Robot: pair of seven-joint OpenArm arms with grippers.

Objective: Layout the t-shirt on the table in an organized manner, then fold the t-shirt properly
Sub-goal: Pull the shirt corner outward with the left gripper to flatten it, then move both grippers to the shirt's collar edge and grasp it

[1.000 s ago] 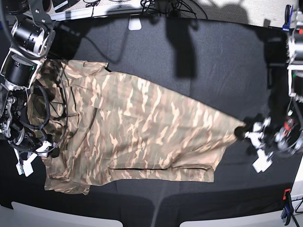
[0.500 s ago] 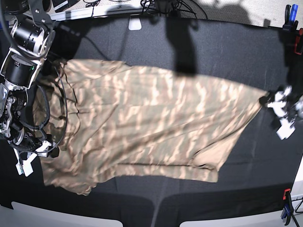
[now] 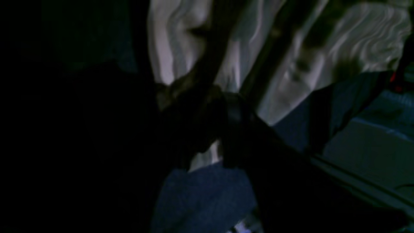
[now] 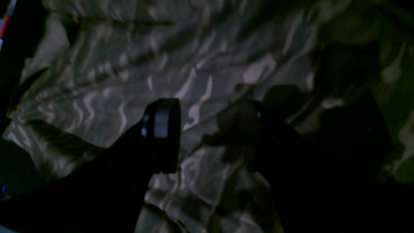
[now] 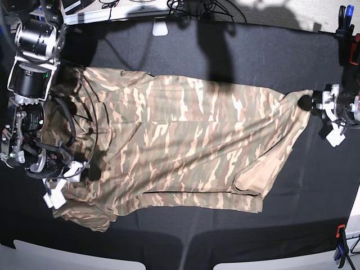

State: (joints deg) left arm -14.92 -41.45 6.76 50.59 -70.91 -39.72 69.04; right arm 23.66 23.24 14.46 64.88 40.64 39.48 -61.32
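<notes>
Camouflage t-shirt (image 5: 180,146) spread across black surface (image 5: 253,50), left tool (image 5: 316,103) at its corner, grip unclear, right tool (image 5: 76,171) gaping over opposite edge, holding nothing

Left wrist view: left half near black, nothing readable there. left gripper (image 3: 223,129) is a dark blur over pale folds of the t-shirt (image 3: 339,48); can't tell jaw gap or contact.

Right wrist view: dim, right gripper (image 4: 210,129) 3 o'clock finger lost in shadow.

Base view: right arm covers the shirt's 9 o'clock edge; the table (image 5: 253,62) is cut off at left and right.
</notes>
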